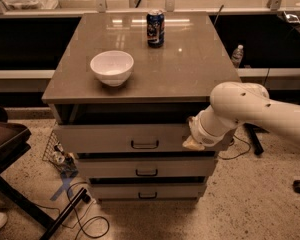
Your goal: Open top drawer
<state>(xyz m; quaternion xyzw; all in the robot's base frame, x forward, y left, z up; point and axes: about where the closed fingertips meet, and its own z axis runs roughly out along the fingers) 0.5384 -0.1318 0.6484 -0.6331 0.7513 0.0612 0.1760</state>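
At top drawer (105,137) right end: gripper (194,138), grip unclear; bowl (112,67), can (155,28) on countertop (195,69) above.

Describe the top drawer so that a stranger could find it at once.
Find the brown-topped cabinet holding a white bowl and a can. Directly under its top sits the top drawer, with the end effector at its right end. It is the tallest and widest of three grey fronts.
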